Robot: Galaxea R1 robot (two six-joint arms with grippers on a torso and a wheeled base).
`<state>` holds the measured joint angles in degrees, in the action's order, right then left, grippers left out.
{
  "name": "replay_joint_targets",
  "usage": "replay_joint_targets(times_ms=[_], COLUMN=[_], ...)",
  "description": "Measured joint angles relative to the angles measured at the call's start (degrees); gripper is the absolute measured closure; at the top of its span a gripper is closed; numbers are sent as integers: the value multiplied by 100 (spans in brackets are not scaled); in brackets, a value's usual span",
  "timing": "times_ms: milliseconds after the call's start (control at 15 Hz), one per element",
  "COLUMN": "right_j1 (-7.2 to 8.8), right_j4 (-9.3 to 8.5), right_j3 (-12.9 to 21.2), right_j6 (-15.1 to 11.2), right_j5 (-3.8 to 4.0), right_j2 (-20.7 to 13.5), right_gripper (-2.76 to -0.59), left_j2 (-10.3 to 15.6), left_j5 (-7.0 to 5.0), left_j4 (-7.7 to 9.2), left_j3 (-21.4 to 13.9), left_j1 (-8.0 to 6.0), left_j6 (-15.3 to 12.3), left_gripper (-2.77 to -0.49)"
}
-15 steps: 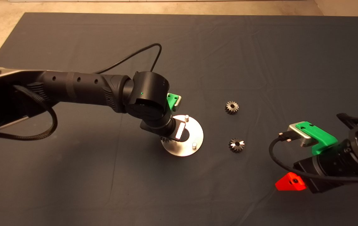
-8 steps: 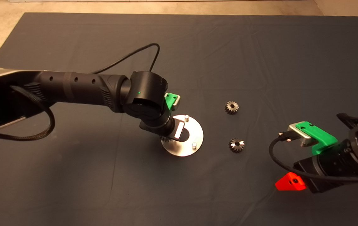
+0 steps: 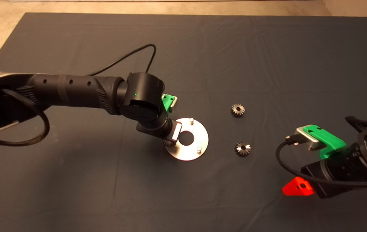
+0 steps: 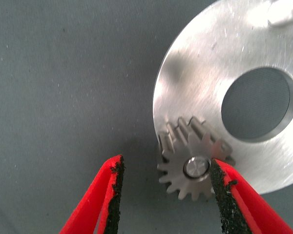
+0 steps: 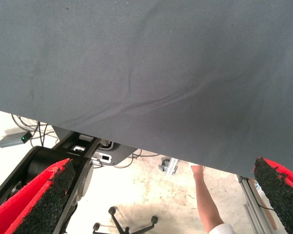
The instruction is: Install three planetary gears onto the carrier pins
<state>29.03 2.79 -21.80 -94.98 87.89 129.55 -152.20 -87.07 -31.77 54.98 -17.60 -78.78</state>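
The shiny round carrier disc (image 3: pixel 202 137) lies mid-mat, and two bare carrier pins (image 3: pixel 191 120) (image 3: pixel 198 148) stand on its right half. One planetary gear (image 4: pixel 185 168) sits over the third pin (image 4: pixel 195 166) at the disc's left rim (image 4: pixel 205 73). My left gripper (image 4: pixel 167 165) is open around that gear, with one pad (image 4: pixel 219 187) close against the teeth and the other well clear. Two loose planetary gears (image 3: pixel 237 110) (image 3: pixel 242 148) lie on the mat to the right of the disc. My right gripper (image 5: pixel 163 168) waits open at the lower right, and only its red finger (image 3: pixel 297 187) shows from above.
The left arm (image 3: pixel 73 91) reaches in from the left edge, and its wrist hides the disc's left rim from above. A cable (image 3: pixel 128 56) loops behind it. Beyond the mat's edge, the right wrist view shows floor, a wheeled base and a person's arm (image 5: pixel 205 200).
The left arm has drawn back to the left, and its gripper has uncovered the disc's central hole. The loose gears and the right arm have not moved.
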Motion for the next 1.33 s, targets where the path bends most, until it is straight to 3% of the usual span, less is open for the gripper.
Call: replay_joint_targets(times_ms=[200, 400, 600, 800, 867, 1133, 1333], right_j1=[0, 0, -93, -190, -190, -255, -288], right_j4=[-1, 1, 0, 1, 1, 1, 1], right_j3=[0, 0, -2, -120, -223, -692, -1083], right_j6=[0, 0, 2, 48, 112, 464, 652], right_j5=[-1, -1, -2, 0, 0, 4, -2], right_j2=[0, 0, 0, 2, 11, 108, 460], right_gripper=[-275, -275, -275, -275, -275, -275, -275], left_j2=[110, 264, 593, 967, 1055, 1320, 1463], left_j5=[-1, -10, -5, -26, -26, -37, -34], left_j4=[2, 103, 881, 1833, 2032, 2256, 2364], left_j3=[-107, -583, -840, -1108, -1176, -1571, -2097], left_j1=[-2, -11, -123, -146, -152, -303, -306], left_j6=[-5, -207, -430, -700, -794, -1290, -1858], left_gripper=[-118, -131, -146, -162, -162, -180, -189])
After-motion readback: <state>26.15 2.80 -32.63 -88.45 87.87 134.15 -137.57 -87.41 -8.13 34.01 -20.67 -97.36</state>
